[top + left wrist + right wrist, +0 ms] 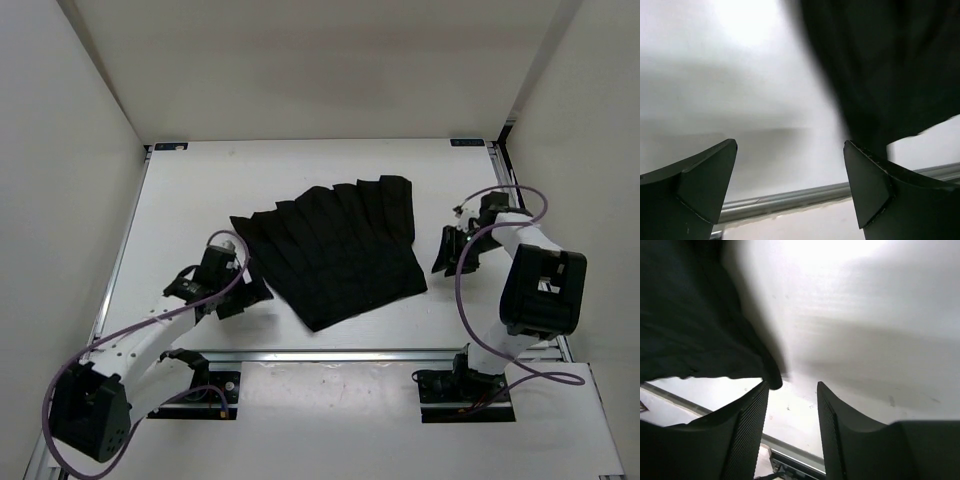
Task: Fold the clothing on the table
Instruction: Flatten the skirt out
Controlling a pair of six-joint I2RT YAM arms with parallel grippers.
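Note:
The clothing (335, 250), a black pleated garment, lies spread flat in the middle of the white table (200, 190). My left gripper (245, 290) sits low at its near-left corner. In the left wrist view this gripper (790, 170) is wide open with only bare table between the fingers, and the clothing (890, 65) lies up and to the right. My right gripper (447, 252) stands just off the garment's right edge. In the right wrist view the right gripper (792, 390) is partly open and empty. A corner of the clothing (690, 315) ends beside the left fingertip (760, 395).
An aluminium rail (330, 353) runs along the table's near edge, close to both grippers, and shows as the rail (790, 197) in the left wrist view. White walls enclose the table on the left, right and back. Purple cables loop off both arms.

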